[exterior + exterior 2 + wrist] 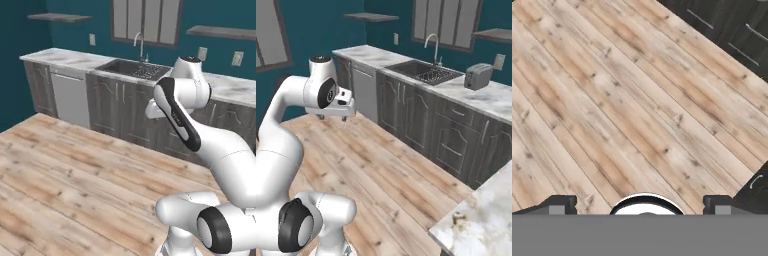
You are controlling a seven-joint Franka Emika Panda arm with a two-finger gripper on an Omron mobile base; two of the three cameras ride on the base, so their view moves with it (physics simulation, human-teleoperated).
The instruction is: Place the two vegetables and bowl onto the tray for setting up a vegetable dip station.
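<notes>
Wooden floor point(627, 100) lies under my gripper point(639, 205), whose jaws are spread wide and hold nothing. I cannot tell which way the vegetables lie.

The white arm point(220, 150) rises from the lower right of the left base view, folds at its dark elbow and reaches back toward frame centre. In the hand view, the gripper point(640, 205) sits at the bottom edge, jaws spread wide, nothing between them.
</notes>
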